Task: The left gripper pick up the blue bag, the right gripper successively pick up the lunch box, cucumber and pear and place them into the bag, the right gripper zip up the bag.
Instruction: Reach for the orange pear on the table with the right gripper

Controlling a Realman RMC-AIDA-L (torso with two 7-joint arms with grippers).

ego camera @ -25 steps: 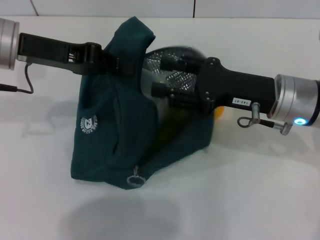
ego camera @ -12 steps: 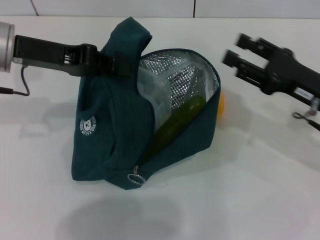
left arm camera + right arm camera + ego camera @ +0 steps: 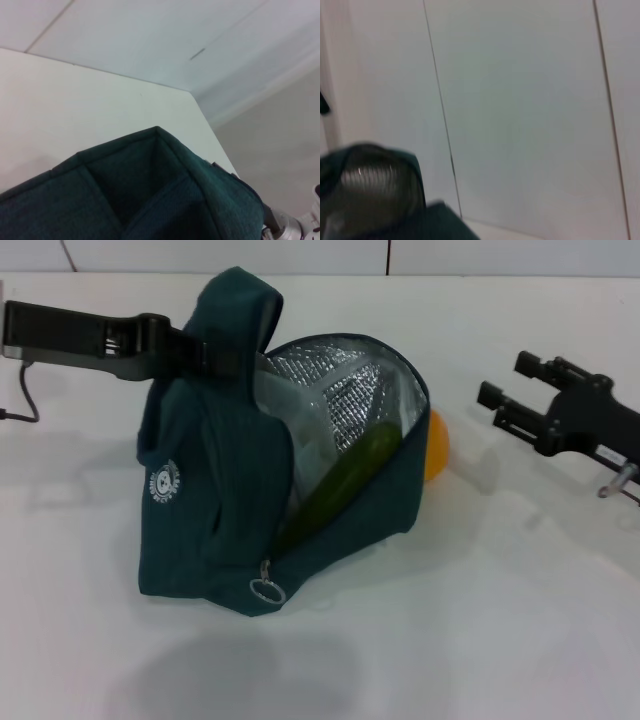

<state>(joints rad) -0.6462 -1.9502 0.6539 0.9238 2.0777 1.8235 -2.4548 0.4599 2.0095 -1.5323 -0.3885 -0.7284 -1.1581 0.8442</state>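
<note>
The blue bag (image 3: pixel 210 510) stands on the table with its mouth held open toward the right, silver lining showing. My left gripper (image 3: pixel 215 355) is shut on the bag's top fabric by the handle. The cucumber (image 3: pixel 345 485) leans inside the bag, one end at the rim. Behind it, the clear lunch box (image 3: pixel 285 420) shows faintly inside. The pear (image 3: pixel 437 445) sits on the table behind the bag's right edge, partly hidden. My right gripper (image 3: pixel 506 378) hovers open and empty to the right of the pear. The left wrist view shows bag fabric (image 3: pixel 150 190), the table and the wall.
The ring zipper pull (image 3: pixel 265 590) hangs at the bag's lower front corner. A black cable (image 3: pixel 25 400) trails from the left arm at the far left. White table surface (image 3: pixel 480 620) lies in front of and to the right of the bag.
My right gripper came out of the bag and moved away to the right, open, leaving the cucumber inside. My left gripper and the bag shifted slightly left.
</note>
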